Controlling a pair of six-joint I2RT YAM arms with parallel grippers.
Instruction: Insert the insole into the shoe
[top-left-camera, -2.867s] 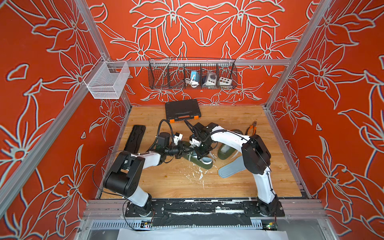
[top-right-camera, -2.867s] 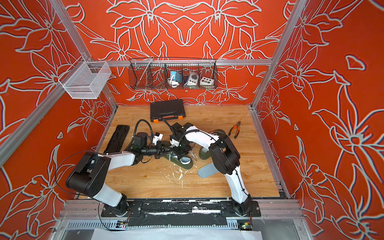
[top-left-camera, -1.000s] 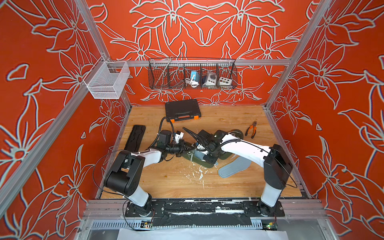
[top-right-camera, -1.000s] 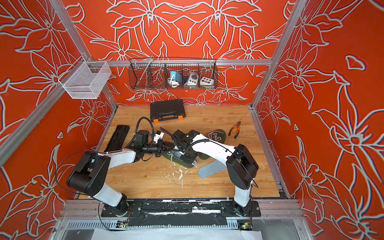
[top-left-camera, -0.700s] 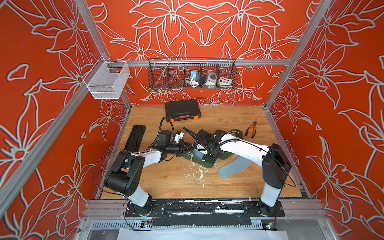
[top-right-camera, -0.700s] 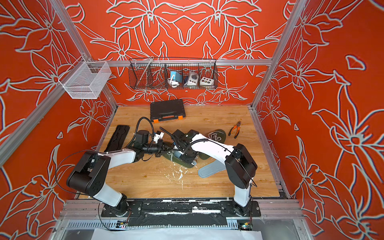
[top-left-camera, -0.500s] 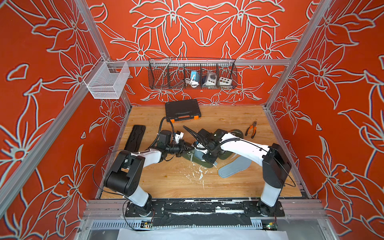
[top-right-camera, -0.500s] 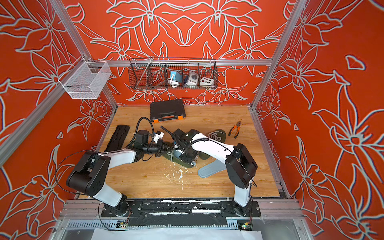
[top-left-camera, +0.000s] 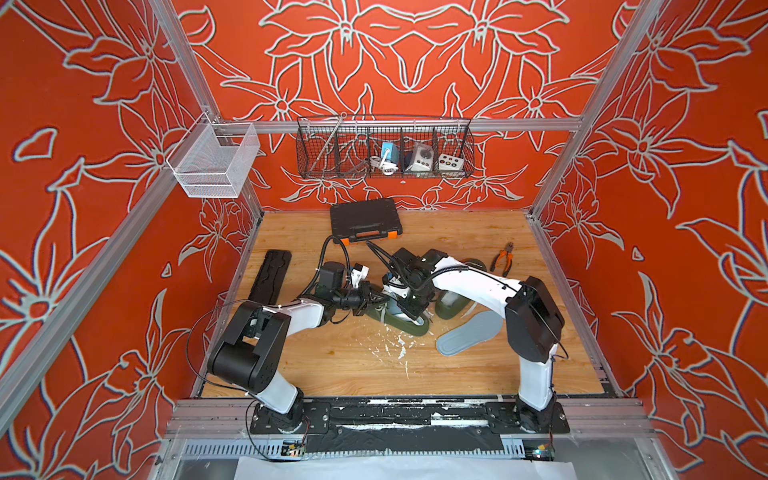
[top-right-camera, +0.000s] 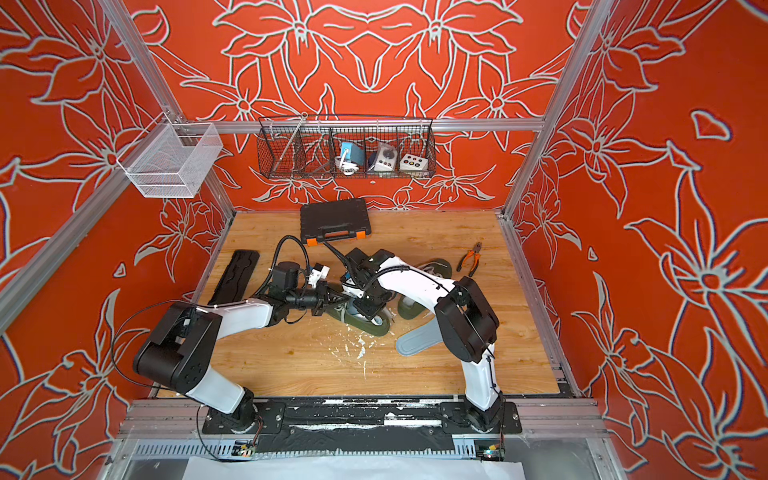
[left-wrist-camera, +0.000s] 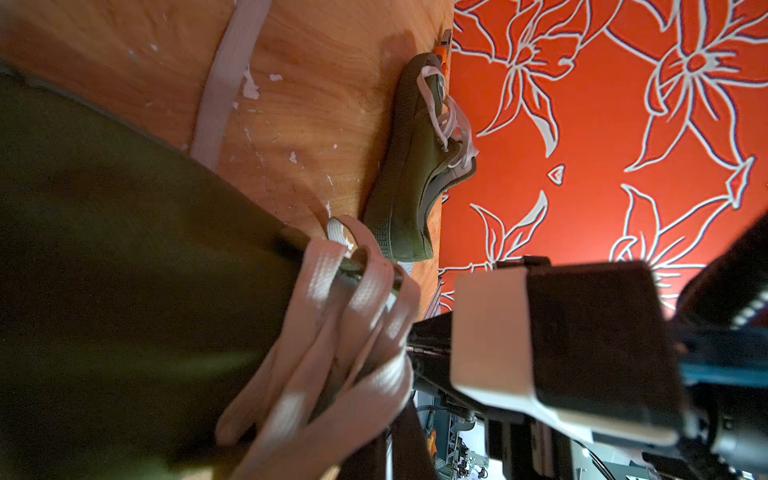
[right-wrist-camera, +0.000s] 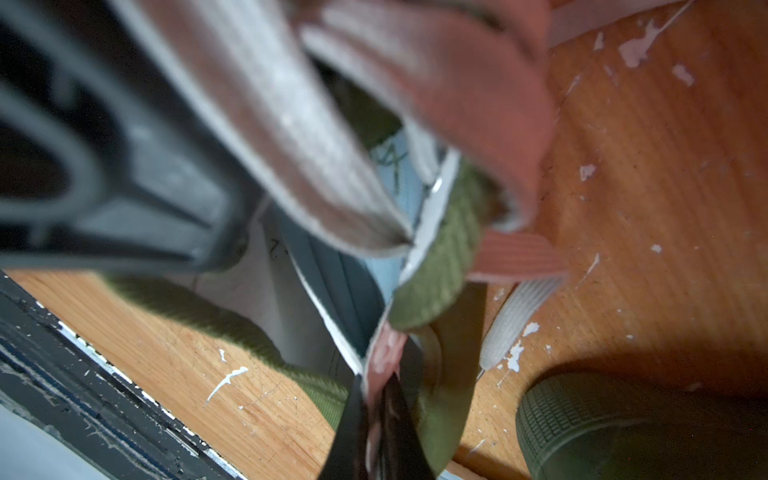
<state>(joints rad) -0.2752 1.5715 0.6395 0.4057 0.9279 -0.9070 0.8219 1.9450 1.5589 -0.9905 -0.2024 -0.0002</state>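
Left gripper (top-left-camera: 375, 300) is pinched shut on the laces (left-wrist-camera: 332, 332) of the shoe (top-left-camera: 409, 323). Just beyond it, the right gripper (top-left-camera: 411, 309) is closed, apparently on the insole (right-wrist-camera: 291, 137), whose tip is at the opening. If the laces slip, the shoe slides and the insole buckles. The right elbow (top-left-camera: 534, 318) has swung outward since earlier.

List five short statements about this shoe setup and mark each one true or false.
1. The left gripper and the right gripper are both at the same green shoe. True.
2. Only one shoe is on the table. False: a second shoe lies next to it.
3. A grey insole lies on the table, outside both shoes. True.
4. A gripper holds the pliers. False: they lie on the table, away from both arms.
5. The black case is open. False: it is closed.
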